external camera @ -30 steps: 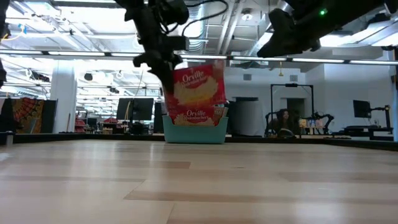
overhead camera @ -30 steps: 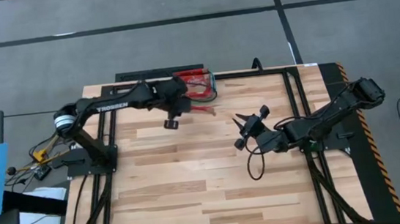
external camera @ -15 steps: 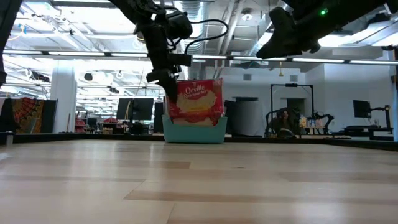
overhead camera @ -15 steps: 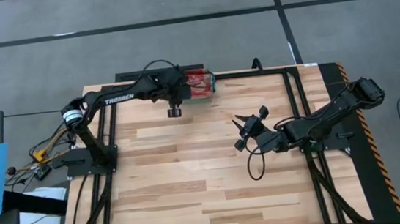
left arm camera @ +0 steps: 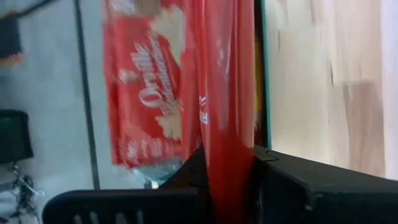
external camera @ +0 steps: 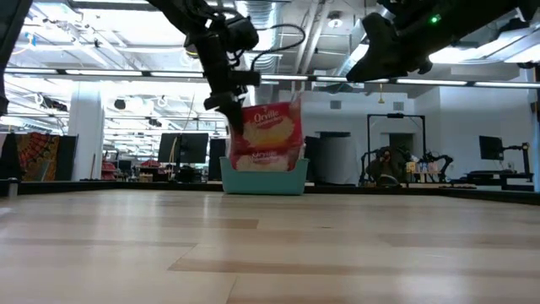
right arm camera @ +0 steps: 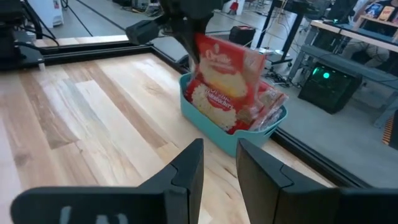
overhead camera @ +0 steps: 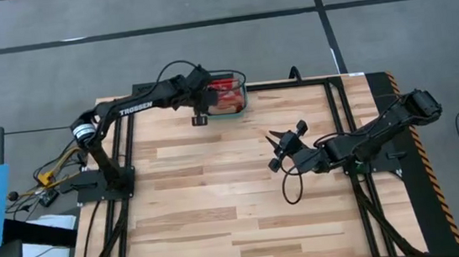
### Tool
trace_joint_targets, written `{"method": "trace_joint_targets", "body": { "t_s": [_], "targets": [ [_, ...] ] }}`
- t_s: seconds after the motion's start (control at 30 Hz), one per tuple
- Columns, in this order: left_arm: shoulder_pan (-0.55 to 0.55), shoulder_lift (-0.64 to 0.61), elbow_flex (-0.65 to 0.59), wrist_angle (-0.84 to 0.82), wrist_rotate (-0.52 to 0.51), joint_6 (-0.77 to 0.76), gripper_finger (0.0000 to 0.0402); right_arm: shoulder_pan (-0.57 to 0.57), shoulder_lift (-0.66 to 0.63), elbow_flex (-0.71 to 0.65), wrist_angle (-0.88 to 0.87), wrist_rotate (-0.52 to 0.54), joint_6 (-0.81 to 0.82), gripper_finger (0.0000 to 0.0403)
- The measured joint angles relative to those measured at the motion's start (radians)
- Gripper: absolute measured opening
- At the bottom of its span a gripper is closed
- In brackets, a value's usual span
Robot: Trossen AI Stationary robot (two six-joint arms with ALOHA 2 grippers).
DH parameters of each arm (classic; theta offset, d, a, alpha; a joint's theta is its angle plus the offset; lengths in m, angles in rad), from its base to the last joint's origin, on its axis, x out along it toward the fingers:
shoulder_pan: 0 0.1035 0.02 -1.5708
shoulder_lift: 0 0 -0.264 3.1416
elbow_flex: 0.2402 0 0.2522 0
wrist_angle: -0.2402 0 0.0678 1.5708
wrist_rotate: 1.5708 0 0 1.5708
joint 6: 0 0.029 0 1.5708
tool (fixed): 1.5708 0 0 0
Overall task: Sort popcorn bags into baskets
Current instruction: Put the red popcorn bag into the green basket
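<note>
My left gripper (overhead camera: 209, 102) is shut on a red popcorn bag (external camera: 266, 133) with a cream-yellow label, over the teal basket (external camera: 264, 179) at the table's far edge. The bag's lower end is just above the basket's rim. More red bags (left arm camera: 146, 93) lie in the basket, which also shows in the right wrist view (right arm camera: 208, 121). My right gripper (overhead camera: 275, 148) hangs above the table's middle right. It is empty, with a narrow gap between its fingers (right arm camera: 219, 168). My left gripper pinches the bag between its two fingers at one side edge (left arm camera: 225, 177); the wrist view shows the bag edge-on. The fingers come slanting down from the table's left. The bag stands tilted, its lower end (external camera: 263, 159) just above the basket's rim.
The basket (overhead camera: 245, 103) stands against the black frame rail at the table's far edge. The bare wooden tabletop (overhead camera: 219, 197) stretches toward the near edge. The room beyond shows in the low view.
My left gripper has carried the bag toward the table's far edge, from over the bare wood beside the basket to over the basket. The bag has tipped.
</note>
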Motion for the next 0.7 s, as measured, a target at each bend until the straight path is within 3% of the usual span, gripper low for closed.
{"method": "trace_joint_targets", "body": {
  "t_s": [0.23,0.7],
  "targets": [
    [0.033,0.065,-0.001,-0.025,0.008,0.0,0.0018,0.0,0.0,0.0,-0.019,-0.003,0.011,0.0119],
    [0.032,0.066,0.019,-0.037,0.126,-0.011,0.0018,-0.038,0.0,0.0,-0.037,-0.053,0.035,0.0119]
  ]
}}
